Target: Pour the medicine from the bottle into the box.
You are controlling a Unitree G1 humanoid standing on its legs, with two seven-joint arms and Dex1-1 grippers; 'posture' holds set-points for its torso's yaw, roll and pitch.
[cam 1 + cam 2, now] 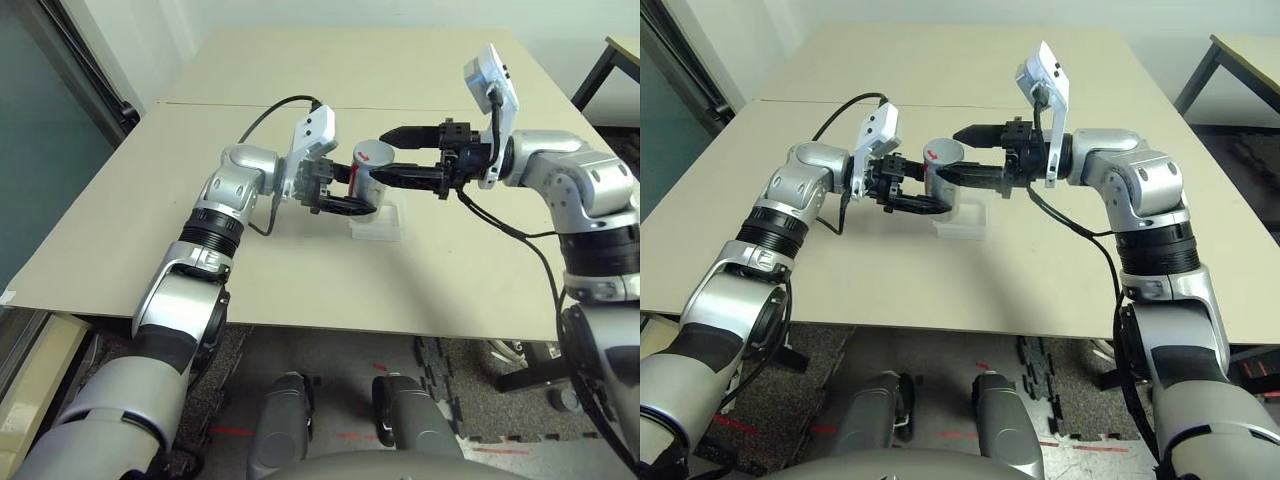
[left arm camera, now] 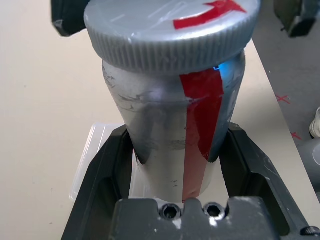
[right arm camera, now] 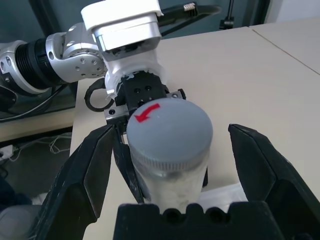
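Left gripper (image 2: pixel 176 145): fingers clamped on bottle (image 2: pixel 172 105), one pad on each side of the body, below the cap. Bottle stands between the two fingers, silver-grey, red stripe down its side, grey ribbed cap (image 2: pixel 172 35) on top with a red arrow mark.

Right gripper (image 3: pixel 172 165): fingers spread wide, nothing gripped. Fingers sit one on each side of the capped top, visible space on both sides in the right wrist view; bottle top is between them, not squeezed. Right gripper comes in from the robot's right, left gripper from the robot's left; the two meet around the bottle, the right one at cap level, the left one lower on the body.

Bottle: upright or close to it, cap on. Exact gap from its base to the tabletop: cannot tell.

Box (image 1: pixel 378 222): clear shallow plastic, low walls, lies on the tabletop (image 1: pixel 300 270) near the bottle, partly hidden behind bottle and left fingers. Interior contents: cannot tell. Box is between the tabletop's near edge and the seam line running across farther back, closer to the near edge than to the far edge, well apart from the tabletop's near left corner and from its right edge.
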